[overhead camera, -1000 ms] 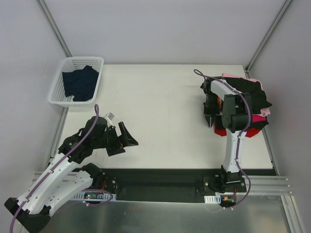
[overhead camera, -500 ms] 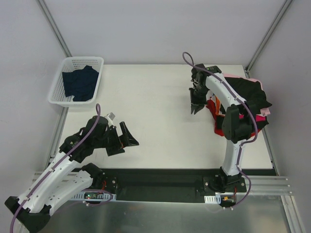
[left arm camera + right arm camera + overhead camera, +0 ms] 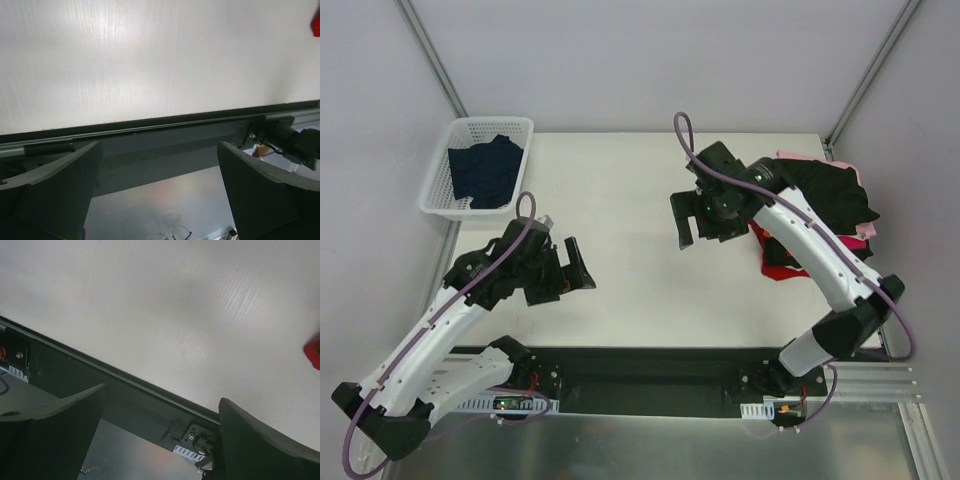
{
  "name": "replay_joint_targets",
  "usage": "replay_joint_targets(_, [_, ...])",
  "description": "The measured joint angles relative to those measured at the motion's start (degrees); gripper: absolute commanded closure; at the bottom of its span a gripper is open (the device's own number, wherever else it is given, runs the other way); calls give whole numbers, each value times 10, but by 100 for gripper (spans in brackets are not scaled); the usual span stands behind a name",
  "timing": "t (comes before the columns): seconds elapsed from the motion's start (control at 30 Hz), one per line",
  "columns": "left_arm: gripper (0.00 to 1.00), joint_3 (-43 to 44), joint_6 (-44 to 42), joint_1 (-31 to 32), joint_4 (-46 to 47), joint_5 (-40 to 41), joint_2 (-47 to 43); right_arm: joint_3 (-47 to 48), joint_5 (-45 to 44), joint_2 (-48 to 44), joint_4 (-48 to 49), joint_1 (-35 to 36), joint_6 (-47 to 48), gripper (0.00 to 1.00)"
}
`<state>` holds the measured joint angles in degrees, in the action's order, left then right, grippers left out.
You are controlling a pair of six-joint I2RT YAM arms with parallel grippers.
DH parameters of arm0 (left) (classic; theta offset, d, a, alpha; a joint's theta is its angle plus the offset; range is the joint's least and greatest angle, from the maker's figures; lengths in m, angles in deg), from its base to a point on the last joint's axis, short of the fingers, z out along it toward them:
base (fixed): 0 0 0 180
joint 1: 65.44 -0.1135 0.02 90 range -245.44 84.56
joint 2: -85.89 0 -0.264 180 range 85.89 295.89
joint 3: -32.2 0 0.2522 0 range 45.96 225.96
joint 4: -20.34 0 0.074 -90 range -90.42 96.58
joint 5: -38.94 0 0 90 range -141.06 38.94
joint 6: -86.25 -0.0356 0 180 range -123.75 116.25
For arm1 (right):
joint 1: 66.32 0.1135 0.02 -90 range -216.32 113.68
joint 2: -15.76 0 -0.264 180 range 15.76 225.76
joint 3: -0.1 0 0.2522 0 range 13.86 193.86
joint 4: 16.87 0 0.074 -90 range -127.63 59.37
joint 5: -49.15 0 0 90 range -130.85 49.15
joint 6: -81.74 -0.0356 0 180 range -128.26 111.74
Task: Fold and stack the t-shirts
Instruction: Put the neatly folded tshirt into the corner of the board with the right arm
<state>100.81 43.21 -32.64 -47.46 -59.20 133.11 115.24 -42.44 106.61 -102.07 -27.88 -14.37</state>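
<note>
Left tool (image 3: 563,279) and right tool (image 3: 703,231) both gape wide, empty. T-shirts (image 3: 830,195) heaped at table (image 3: 640,190) 3 o'clock: rumpled black over red, pink edge. Navy tee (image 3: 485,172) in basket (image 3: 490,121), 10 o'clock.

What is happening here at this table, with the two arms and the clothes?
Two robot arms are working at folding and stacking t-shirts. Right now neither holds anything: the left gripper and the right gripper both hang open above the bare table. A pile of t-shirts, with a black shirt on top, lies at the table's right edge. A dark navy shirt sits in the white basket at the far left corner.
</note>
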Motion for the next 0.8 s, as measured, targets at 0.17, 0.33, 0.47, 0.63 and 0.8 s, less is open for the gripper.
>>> replay_joint_targets(0.17, [1, 53, -37, -33, -42, 38, 47, -56, -72, -107, -23, 65, -59, 4])
replay_joint_targets(0.33, [1, 73, -60, -76, -71, 51, 81, -165, -125, -246, -34, 90, -140, 4])
replay_joint_targets(0.47, [1, 108, -70, -106, -95, 74, 108, -218, -141, -302, -55, 95, -182, 4])
replay_joint_targets(0.63, [1, 158, -76, -119, -118, 106, 133, -214, -157, -279, -59, 98, -178, 4])
replay_joint_targets(0.8, [1, 186, -76, -119, -134, 126, 142, -167, -170, -191, -56, 98, -148, 4])
